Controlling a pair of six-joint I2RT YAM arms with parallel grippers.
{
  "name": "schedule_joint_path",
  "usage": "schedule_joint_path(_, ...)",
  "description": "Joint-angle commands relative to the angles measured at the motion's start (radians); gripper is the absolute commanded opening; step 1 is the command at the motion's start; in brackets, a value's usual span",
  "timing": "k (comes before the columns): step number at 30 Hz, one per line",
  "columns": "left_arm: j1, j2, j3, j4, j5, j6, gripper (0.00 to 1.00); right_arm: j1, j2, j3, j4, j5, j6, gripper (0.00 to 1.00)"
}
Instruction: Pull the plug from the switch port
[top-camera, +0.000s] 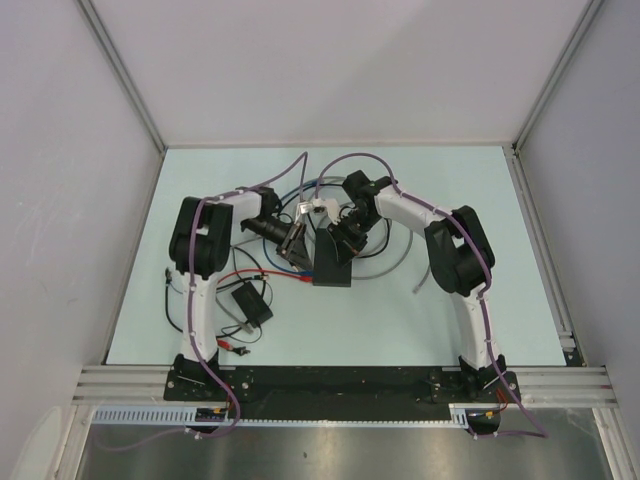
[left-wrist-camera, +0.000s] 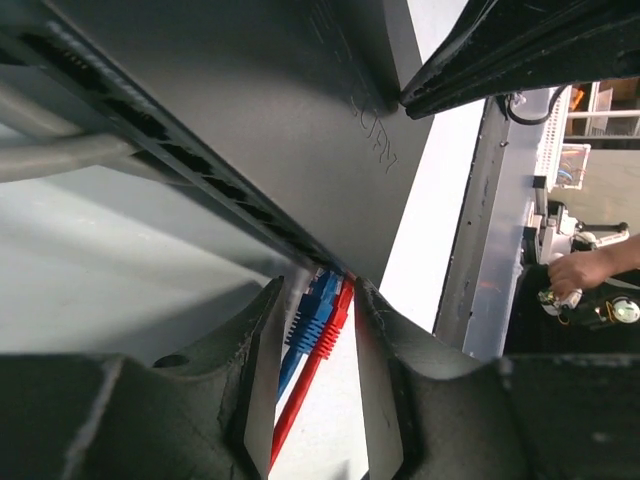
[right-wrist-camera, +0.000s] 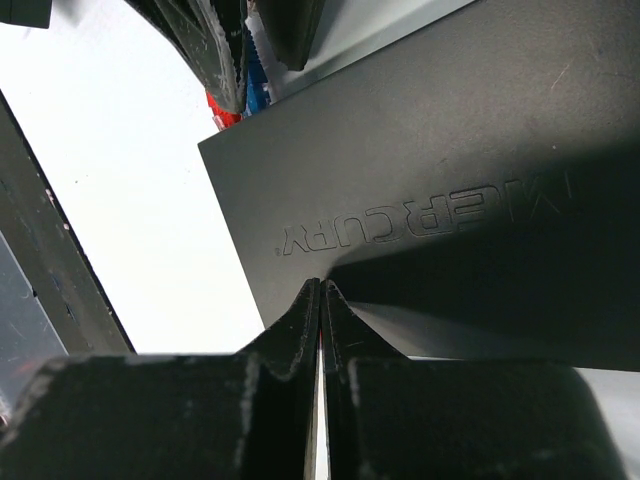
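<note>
The switch is a flat dark grey box lying mid-table. In the left wrist view its port row runs along the narrow edge. A blue plug and a red plug sit side by side in the end ports. My left gripper is open, its jaws straddling both plugs without closing on them. My right gripper is shut, its tips resting on the top face of the switch near the MERCURY lettering. From above, the left gripper is at the switch's left, the right gripper over it.
Grey cables pass under the switch further along the port row. A small black box with thin wires and red clips lies near the left arm. Loose cables loop behind the switch. A person's hand shows beyond the table.
</note>
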Motion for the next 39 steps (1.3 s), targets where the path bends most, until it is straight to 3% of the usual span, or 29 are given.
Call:
schedule_joint_path(1, -0.008, 0.023, 0.047, -0.049, 0.043, 0.073, 0.37, 0.005, 0.058, -0.029, 0.013, 0.111, -0.044, 0.03)
schedule_joint_path(14, -0.019, 0.107, 0.153, -0.244, 0.035, 0.208, 0.32, 0.008, 0.065, -0.023, 0.013, 0.114, -0.043, 0.04)
schedule_joint_path(39, -0.047, 0.129, 0.168, -0.279, 0.017, 0.283, 0.31, 0.009, 0.067, -0.023, 0.016, 0.123, -0.044, 0.05)
